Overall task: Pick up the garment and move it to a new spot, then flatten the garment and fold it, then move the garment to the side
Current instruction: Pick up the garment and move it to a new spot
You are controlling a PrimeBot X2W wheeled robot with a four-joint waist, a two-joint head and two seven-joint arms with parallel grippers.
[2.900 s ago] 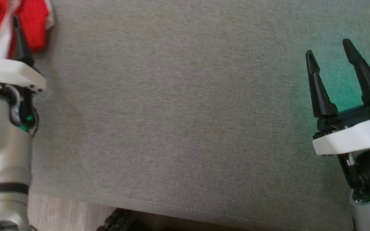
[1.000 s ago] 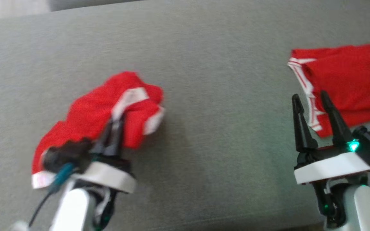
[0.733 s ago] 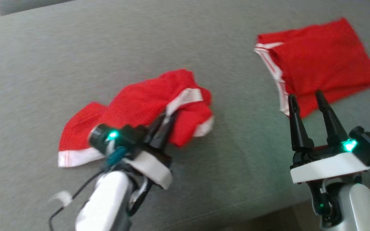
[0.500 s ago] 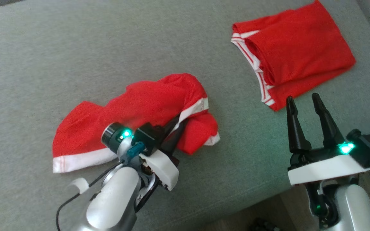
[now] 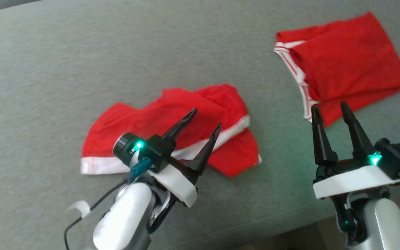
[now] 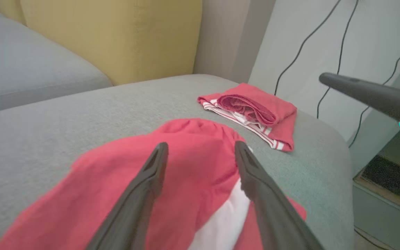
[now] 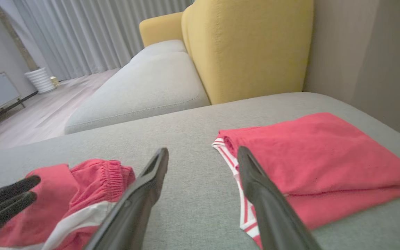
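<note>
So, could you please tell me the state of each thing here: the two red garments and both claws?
Crumpled shorts: lying bunched and unfolded on the sofa, not gripped.
Folded shorts: folded flat, lying apart at the far right of the sofa.
Left claw: open, nothing between its fingers, over the crumpled shorts.
Right claw: open, empty, near the edge of the folded shorts.

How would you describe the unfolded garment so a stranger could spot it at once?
Start at the grey sofa seat. Of two red garments there, take the crumpled garment by the open left gripper. Unlike the folded garment, it lies rumpled, showing a broad white band.
</note>
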